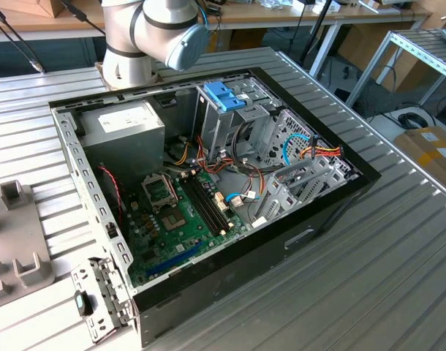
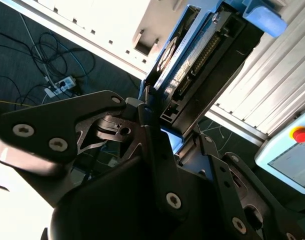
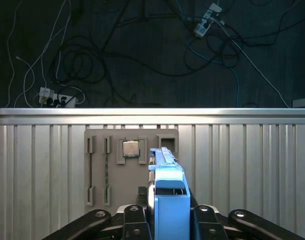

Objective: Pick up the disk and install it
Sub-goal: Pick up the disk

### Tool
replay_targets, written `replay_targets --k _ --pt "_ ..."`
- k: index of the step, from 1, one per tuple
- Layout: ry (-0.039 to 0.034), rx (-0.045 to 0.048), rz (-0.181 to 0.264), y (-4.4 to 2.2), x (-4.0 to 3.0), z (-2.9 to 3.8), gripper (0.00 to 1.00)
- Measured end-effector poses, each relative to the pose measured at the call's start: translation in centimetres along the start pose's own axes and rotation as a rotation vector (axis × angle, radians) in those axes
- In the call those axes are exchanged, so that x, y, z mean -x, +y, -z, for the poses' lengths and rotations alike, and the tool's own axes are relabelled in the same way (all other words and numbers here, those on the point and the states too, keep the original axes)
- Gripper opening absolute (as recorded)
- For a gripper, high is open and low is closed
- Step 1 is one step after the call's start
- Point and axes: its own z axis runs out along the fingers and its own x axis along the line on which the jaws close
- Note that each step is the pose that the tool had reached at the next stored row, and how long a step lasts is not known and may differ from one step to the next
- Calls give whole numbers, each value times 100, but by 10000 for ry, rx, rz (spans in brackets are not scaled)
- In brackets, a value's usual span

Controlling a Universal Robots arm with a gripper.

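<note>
Disk (image 3: 168, 197), blue-framed, is clamped edge-on in the hand (image 3: 169, 217); beyond it lie the ribbed surface (image 3: 252, 170) and a grey fixture plate (image 3: 130, 172) bearing a processor chip (image 3: 131, 148). In the exterior view, loose wires (image 1: 241, 177) crowd the open computer case (image 1: 325, 212) beside its drive cage (image 1: 223, 124).

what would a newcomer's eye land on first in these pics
In both wrist views, the disk, edged by its light blue frame, stands edge-on, clamped in the gripper over the ribbed metal table. In the exterior view, the open computer case lies on the table with its green motherboard and coloured cables exposed.
</note>
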Motion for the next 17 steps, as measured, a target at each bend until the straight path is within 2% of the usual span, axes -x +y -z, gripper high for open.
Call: replay_targets --k 17 --pt "0 -1 1 -2 -71 2 37"
